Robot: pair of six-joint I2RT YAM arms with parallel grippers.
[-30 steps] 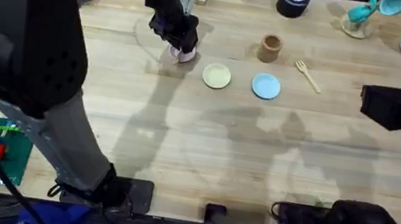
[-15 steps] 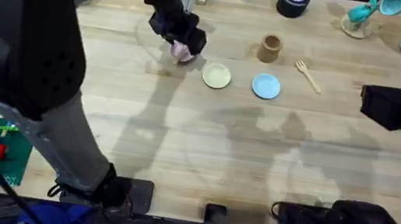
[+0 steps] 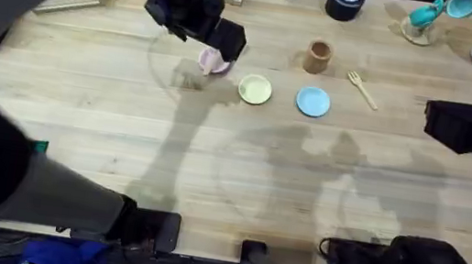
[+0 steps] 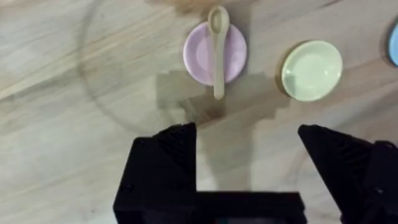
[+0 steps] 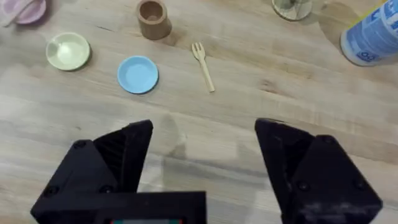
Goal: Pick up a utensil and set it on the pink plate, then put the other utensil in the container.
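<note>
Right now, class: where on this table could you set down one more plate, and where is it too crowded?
Bare wood runs wide on the near side of the yellow plate and blue plate. Crowded: the row of pink plate with its spoon, the other plates, cup and fork, and the far edge.

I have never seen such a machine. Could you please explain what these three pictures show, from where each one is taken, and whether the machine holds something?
This is a robot with two arms at a wooden table. One picture looks down from above; the other two come from a camera on each wrist, so the black shapes at their lower edge are that arm's own fingers. The left gripper is open and holds nothing; below it a wooden spoon lies across the pink plate, beside a yellow plate. The right gripper is open and empty too. Its camera sees a wooden fork lying on the table, a light-blue plate and a small wooden cup.
</note>
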